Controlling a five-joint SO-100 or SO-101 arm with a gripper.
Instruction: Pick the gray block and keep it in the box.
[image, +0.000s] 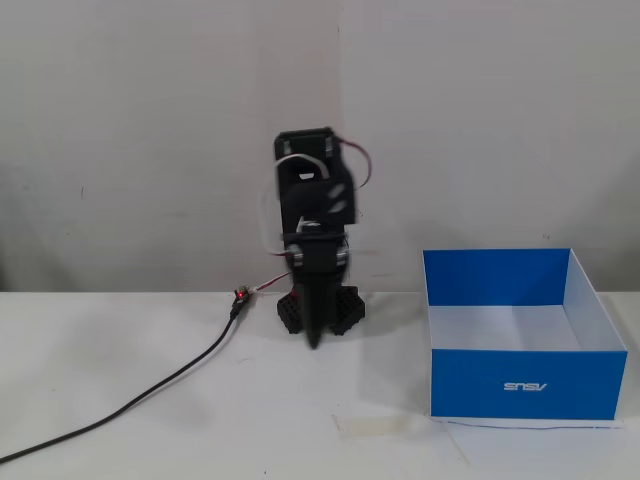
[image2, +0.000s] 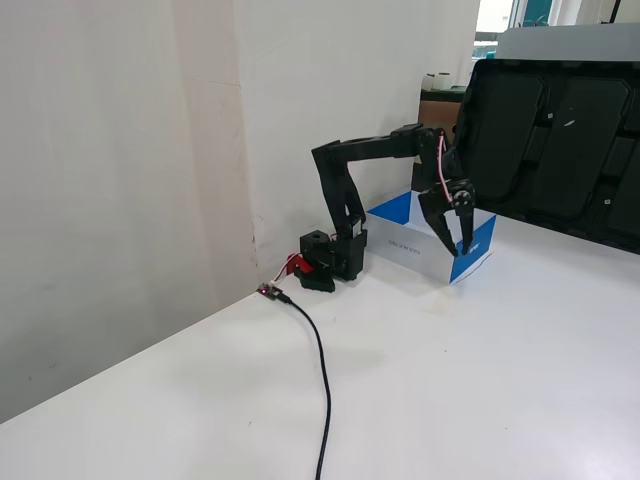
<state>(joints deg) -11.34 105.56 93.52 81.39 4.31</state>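
Observation:
The box (image: 520, 385) is blue and white outside and inside, and stands open-topped on the white table at the right of a fixed view. In the other fixed view (image2: 400, 243) it lies behind the arm. My gripper (image: 314, 340) points down above the table, left of the box. In the other fixed view my gripper (image2: 459, 252) hangs in front of the box's near corner. Its jaws stand a little apart with nothing between them. The gray block shows in neither view. The part of the box floor that shows is bare, and the front wall hides the rest.
A black cable (image: 150, 390) runs from a small red connector board (image: 240, 296) by the arm's base (image: 320, 308) to the table's left front. A strip of tape (image: 385, 427) lies before the box. Black trays (image2: 560, 130) lean behind the box, and a wall backs the table.

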